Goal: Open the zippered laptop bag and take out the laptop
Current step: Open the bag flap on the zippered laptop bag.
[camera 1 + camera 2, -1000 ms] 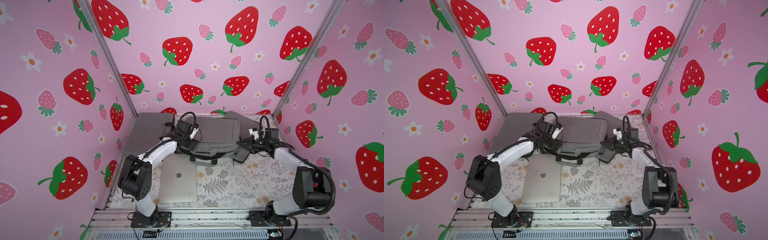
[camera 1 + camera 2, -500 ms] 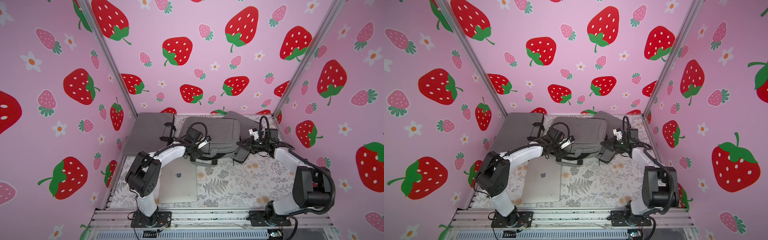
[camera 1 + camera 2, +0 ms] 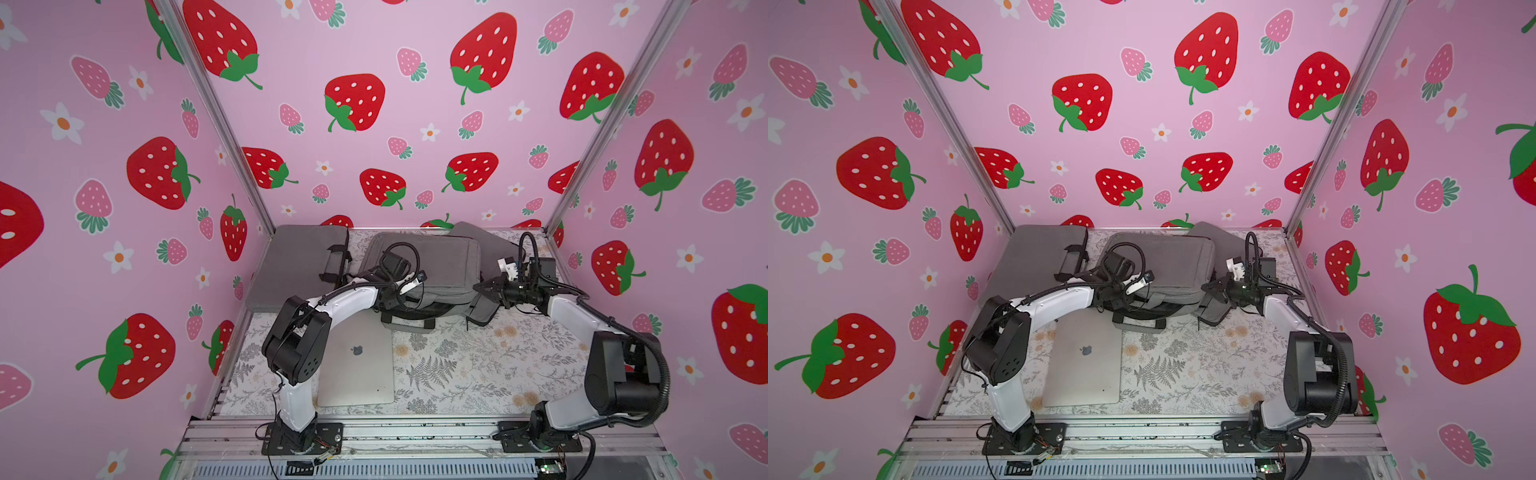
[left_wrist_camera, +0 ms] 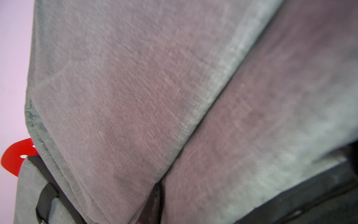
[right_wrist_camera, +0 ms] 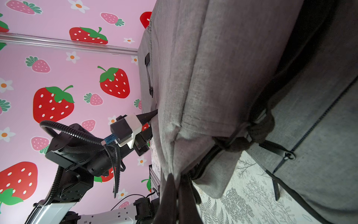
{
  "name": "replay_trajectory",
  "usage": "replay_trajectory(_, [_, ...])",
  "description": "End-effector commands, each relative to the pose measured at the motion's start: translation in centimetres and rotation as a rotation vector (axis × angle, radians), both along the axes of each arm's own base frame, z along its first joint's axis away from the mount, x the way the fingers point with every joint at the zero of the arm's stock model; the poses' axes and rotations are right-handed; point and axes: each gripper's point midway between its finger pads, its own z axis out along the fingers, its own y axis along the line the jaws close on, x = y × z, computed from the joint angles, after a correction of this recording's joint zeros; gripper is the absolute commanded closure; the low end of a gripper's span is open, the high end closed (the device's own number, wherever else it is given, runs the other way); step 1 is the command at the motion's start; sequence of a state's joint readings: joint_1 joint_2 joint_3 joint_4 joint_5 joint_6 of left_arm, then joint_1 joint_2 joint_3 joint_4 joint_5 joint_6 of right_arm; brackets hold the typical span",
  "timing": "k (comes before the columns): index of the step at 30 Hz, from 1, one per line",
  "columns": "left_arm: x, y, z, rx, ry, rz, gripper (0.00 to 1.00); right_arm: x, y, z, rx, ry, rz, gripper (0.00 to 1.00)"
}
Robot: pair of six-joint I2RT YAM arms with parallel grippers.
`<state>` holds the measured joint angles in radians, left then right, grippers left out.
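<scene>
I see the floral table cover (image 3: 478,365) carrying everything. The grey laptop bag (image 3: 440,266) lies at far centre, with a second grey bag (image 3: 295,266) just beside it at far left. The silver laptop (image 3: 357,374) lies flat outside the bag, near left, its far edge by the bag's handles. My right gripper (image 3: 483,286) is closed at the bag's right end. My left gripper (image 5: 152,123) meets the bag's left part. I cannot tell how its jaws stand.

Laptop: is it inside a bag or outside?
Outside: the laptop lies closed, flat on the table, near the gray bag.
</scene>
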<state>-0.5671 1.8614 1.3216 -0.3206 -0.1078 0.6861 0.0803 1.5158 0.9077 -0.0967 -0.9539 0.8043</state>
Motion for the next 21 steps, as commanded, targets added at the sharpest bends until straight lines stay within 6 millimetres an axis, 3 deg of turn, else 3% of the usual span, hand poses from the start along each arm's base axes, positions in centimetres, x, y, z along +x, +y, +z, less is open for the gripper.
replay_trajectory(1, [1.6, 0.0, 3.5, -0.04, -0.053, 0.042, 0.84, 0.0, -0.7, -1.1, -0.029, 0.002, -0.011, 1.0])
replay_trajectory(4, [1.4, -0.1, 5.2, -0.093, -0.004, 0.095, 1.0, -0.1, -1.1, -1.8, -0.075, -0.006, -0.022, 0.83])
replay_trajectory(6, [1.4, -0.1, 6.4, -0.132, 0.021, 0.137, 1.0, -0.3, -1.7, -2.4, -0.119, -0.02, -0.042, 0.67])
replay_trajectory(12, [1.2, 0.2, 8.6, -0.247, 0.089, 0.287, 1.0, -1.7, -4.1, -2.5, -0.285, -0.122, -0.128, 0.35])
replay_trajectory(17, [1.0, 0.1, 9.2, -0.331, 0.227, 0.391, 1.0, -3.7, -5.1, -1.9, -0.273, -0.194, -0.233, 0.26])
replay_trajectory(21, [0.6, -1.4, 9.9, -0.414, 0.325, 0.396, 1.0, -5.2, -3.6, -2.5, -0.197, -0.196, -0.245, 0.25])
